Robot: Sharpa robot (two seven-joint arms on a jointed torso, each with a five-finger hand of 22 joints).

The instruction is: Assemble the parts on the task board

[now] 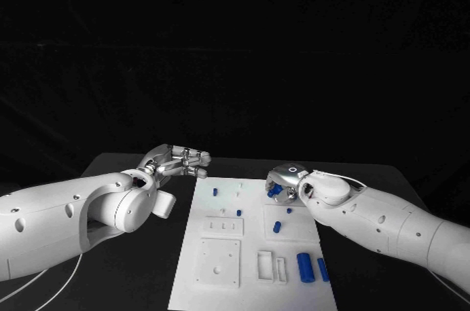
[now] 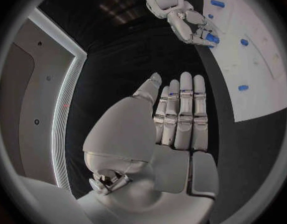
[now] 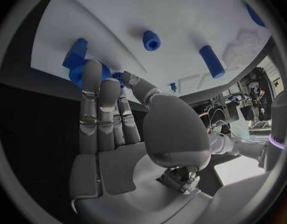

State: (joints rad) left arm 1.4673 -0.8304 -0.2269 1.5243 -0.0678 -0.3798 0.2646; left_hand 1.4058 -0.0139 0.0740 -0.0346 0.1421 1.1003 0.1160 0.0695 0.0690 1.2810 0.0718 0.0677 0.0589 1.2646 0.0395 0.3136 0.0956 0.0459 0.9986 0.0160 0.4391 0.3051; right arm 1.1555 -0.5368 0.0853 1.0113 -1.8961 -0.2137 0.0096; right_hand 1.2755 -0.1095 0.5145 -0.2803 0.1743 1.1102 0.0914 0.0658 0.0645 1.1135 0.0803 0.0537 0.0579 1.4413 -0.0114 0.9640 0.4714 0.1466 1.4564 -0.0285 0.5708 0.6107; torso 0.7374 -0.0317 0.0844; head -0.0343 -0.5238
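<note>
Head view shows you most blue parts point(image 1: 305, 266) loose on the task board point(image 1: 252, 284); right hand point(image 1: 286, 185) grips one at centre, left hand point(image 1: 179, 163) flat, empty.

Left hand point(image 2: 174, 119): fingers straight and close together, thumb slightly apart, holding nothing, over the black counter point(image 2: 242, 149) just beside the task board's edge.
Task board point(image 2: 258, 59): white plate lying flat on the counter.
Right hand point(image 2: 194, 29): at the task board's far edge, fingers curled around a blue part point(image 2: 212, 37), apparently gripping it.
Loose blue parts: six on the task board, among them one point(image 2: 217, 4) beyond the right hand, one point(image 2: 244, 42) near it, one point(image 2: 242, 88) nearest the left hand.
</note>
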